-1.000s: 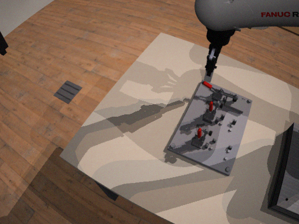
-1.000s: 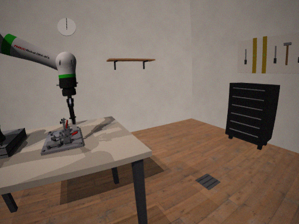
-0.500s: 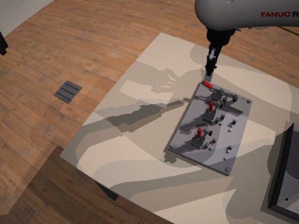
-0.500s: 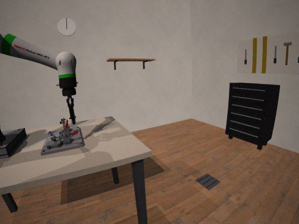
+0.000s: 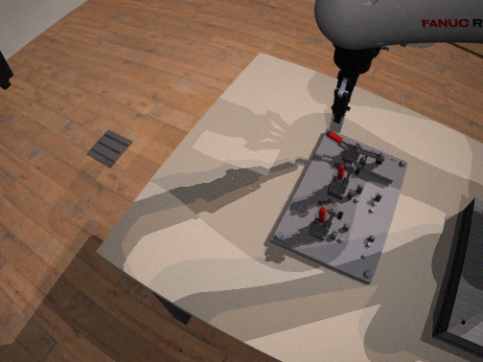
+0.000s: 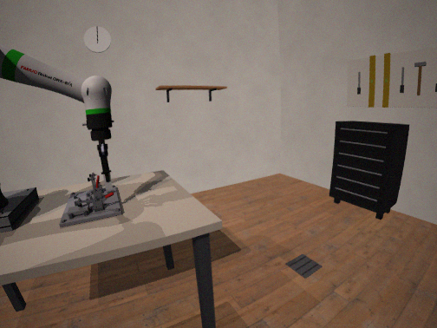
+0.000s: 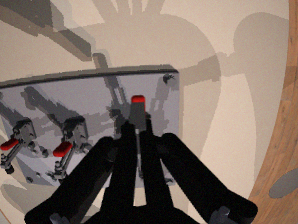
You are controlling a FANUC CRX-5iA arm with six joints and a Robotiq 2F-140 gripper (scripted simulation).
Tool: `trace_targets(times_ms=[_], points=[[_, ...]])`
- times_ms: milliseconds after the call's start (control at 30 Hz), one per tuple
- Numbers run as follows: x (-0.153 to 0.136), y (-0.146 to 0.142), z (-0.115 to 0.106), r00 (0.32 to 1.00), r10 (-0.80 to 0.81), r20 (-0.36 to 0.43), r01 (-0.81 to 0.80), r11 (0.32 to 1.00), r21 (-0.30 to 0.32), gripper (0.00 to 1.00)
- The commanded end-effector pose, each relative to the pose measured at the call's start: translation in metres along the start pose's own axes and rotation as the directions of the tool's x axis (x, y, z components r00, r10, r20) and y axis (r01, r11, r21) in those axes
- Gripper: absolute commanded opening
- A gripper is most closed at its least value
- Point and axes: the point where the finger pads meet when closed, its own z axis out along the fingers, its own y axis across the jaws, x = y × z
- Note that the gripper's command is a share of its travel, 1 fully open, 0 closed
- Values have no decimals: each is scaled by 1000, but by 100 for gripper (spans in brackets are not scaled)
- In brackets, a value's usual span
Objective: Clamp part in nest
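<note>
Gripper (image 5: 336, 125) (image 6: 107, 177) (image 7: 138, 112) clenched, empty, near lowered end-clamp handle (image 5: 334, 137) (image 6: 109, 195) (image 7: 138, 98). Likely locking step (lock unproven); next: press handle past centre, check bar, retreat. Part not distinguishable on or beside fixture (image 5: 355, 260) (image 6: 87, 220) (image 7: 167, 110).

A Room With a Wood Floor

The wall (image 6: 195, 139) is pale. A round clock (image 6: 97, 39) hangs left of a shelf (image 6: 191, 88). A black chest (image 6: 368, 167) stands under some tools (image 6: 419, 80). Dark shadows lie on the table (image 5: 240, 86) (image 6: 173, 226) (image 7: 200, 150).
</note>
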Motion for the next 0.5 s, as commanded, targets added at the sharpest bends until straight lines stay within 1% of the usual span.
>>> trace_targets(times_ms=[0, 467], points=[[0, 0, 0, 1000, 0, 0, 0, 1000, 0, 0], [0, 0, 13, 1000, 0, 0, 0, 1000, 0, 0]])
